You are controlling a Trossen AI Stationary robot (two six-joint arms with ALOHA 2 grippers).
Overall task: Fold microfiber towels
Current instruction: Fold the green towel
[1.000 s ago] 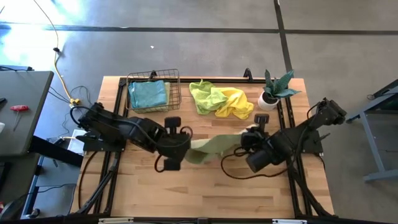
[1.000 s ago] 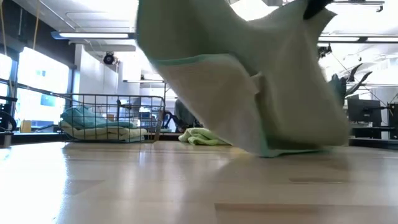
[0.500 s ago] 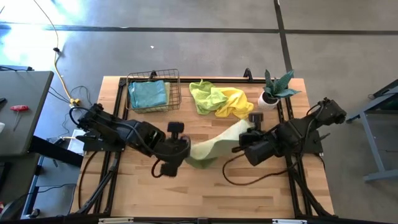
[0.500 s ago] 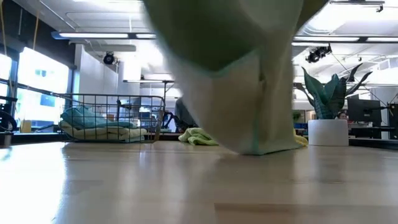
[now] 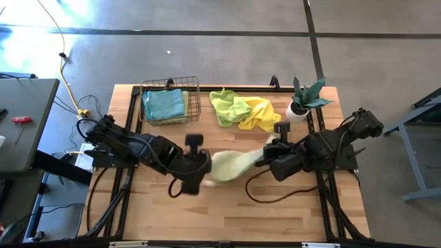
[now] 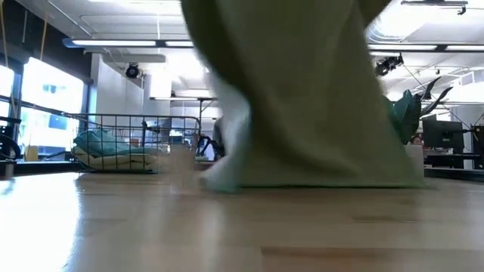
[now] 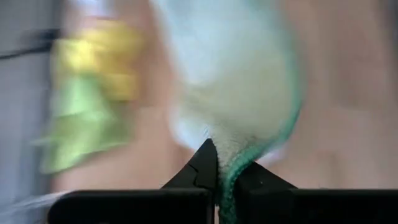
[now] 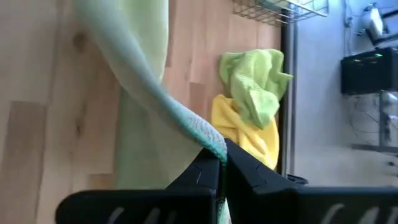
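Note:
A pale sage microfiber towel (image 5: 231,165) hangs between my two grippers over the middle of the table. My left gripper (image 5: 207,169) is shut on its left end and my right gripper (image 5: 265,156) on its right end. In the low view the towel (image 6: 302,98) hangs as a wide curtain with its lower hem (image 6: 302,183) at table level; whether the hem touches the wood I cannot tell. A lime towel (image 5: 231,105) and a yellow towel (image 5: 260,114) lie crumpled at the far middle. A teal towel (image 5: 164,105) lies in the wire basket (image 5: 196,96). My left gripper pinches the towel's teal-stitched edge (image 7: 225,177) between its two shut fingers, slanting down from the table's left. The cloth hangs away below the fingers. My right gripper pinches the towel's stitched edge (image 8: 211,144) between its two shut fingers, slanting down from the table's right. The cloth sags slack toward the other gripper.
A potted plant (image 5: 303,100) stands at the far right, close behind my right arm. The wire basket stands at the far left. Bare wood (image 5: 227,213) lies near the table's front edge.
My right gripper has risen, rolled and come a little toward the left gripper, keeping its hold. The towel, a stretched band a second ago, now hangs bunched and slack between the grippers, and its hanging part has swung across the low view.

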